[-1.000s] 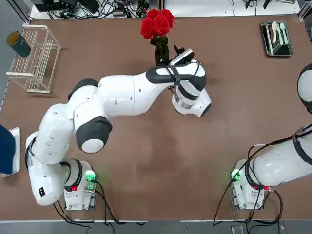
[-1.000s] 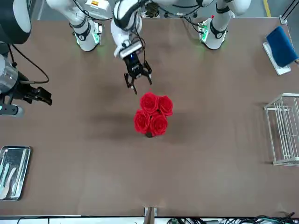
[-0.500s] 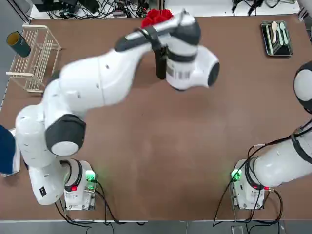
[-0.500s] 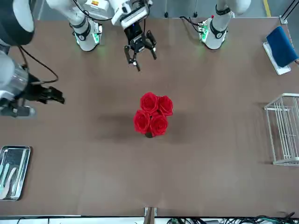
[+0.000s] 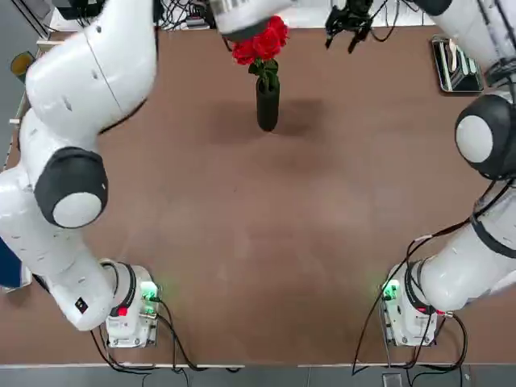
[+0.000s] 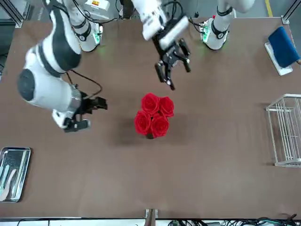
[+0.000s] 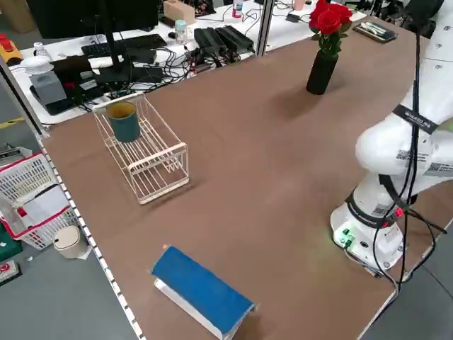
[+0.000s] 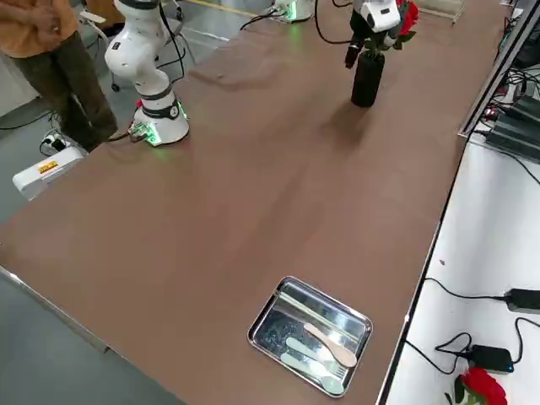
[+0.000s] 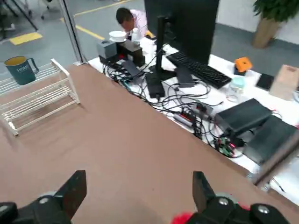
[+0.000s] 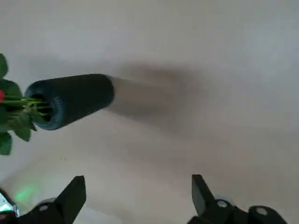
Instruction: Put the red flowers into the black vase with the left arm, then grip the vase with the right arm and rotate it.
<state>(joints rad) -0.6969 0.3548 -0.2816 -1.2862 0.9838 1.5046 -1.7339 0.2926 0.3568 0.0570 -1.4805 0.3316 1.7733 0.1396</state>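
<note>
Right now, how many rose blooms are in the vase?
4, clustered above the black vase at the table's far middle: the red flowers show two blooms nearer the robot, two farther. More could hide underneath.

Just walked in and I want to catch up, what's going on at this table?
The red flowers already stand in the black vase near the far edge of the table. The left gripper is open and raised, holding nothing. The right gripper is open too, up in the air to one side of the vase without touching it. Gripping and rotating the vase is not yet done.
</note>
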